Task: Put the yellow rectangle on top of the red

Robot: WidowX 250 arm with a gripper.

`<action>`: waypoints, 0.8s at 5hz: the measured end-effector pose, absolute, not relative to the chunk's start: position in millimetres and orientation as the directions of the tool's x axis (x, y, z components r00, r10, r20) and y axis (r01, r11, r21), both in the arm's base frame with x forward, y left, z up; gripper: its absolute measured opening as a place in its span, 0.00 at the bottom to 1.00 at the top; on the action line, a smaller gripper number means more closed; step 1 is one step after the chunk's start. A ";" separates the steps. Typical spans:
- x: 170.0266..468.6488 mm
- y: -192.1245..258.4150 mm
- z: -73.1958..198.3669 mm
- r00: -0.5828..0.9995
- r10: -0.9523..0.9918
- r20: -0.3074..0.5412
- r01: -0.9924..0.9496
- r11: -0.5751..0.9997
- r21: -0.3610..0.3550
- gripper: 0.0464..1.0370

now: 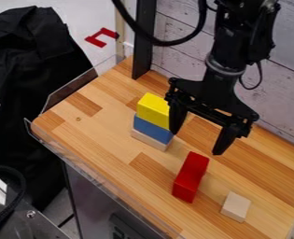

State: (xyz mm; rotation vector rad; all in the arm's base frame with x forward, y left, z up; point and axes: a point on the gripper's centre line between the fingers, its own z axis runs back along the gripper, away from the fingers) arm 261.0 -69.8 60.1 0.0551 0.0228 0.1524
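Wooden tabletop point(102, 135), transparent guard point(80, 169) along one edge, pincer point(196, 142) released wide near yellow block point(152, 111), red block point(191, 176) apart

Above the jaws, the black arm point(230, 44) comes down from the top edge, its wrist point(224, 67) just over them. The gripper point(196, 141) hangs downward, two fingers spread wide, a broad gap between the tips.

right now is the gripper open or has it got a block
Gripper: open, jaws spread apart and holding nothing; one jaw shows right by the yellow rectangular block, and whether they touch can't be told.
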 end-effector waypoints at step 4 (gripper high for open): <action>278.3 -31.8 94.9 0.875 0.475 0.093 -0.468 0.880 -0.084 0.96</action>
